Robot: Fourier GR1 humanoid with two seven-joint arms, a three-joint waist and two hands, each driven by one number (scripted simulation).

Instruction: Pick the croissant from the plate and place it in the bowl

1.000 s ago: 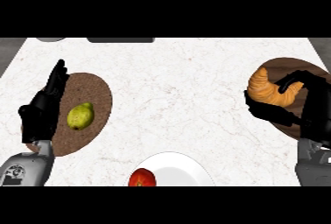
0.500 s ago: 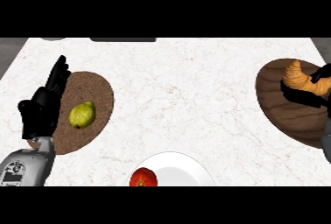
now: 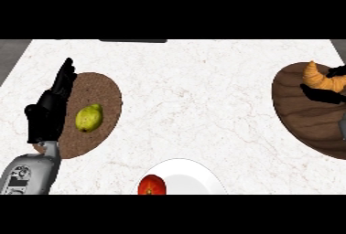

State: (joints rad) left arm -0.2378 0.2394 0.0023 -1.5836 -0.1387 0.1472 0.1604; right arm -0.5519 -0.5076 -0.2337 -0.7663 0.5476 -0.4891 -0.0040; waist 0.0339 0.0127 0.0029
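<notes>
- One white marbled desk (image 3: 196, 105) fills the view, carrying everything below.
- At the right edge sits a dark wooden plate (image 3: 307, 119), partly cut off by the frame.
- On the left lies a brown cork-like plate (image 3: 101, 132), oval in this view.
- At the near edge, middle, a white plate (image 3: 192, 178) shows only its far half.
- Rising from the lower left corner, a grey forearm (image 3: 30, 173) ends in the left hand (image 3: 47, 112), whose fingers are straight and held together, pointing to the far side; it stands over the left rim of the brown plate and holds nothing.
- At the right edge the right hand (image 3: 324, 93) shows only in part, its dark fingers curled round the near end of the croissant, over the far part of the dark plate.
- The golden croissant (image 3: 317, 77) is held there above the dark plate's far rim; whether it touches the wood cannot be told.
- A yellow-green pear (image 3: 89, 117) lies on the brown plate, just beside the left hand.
- A red tomato (image 3: 152, 185) rests on the left part of the white plate.
</notes>
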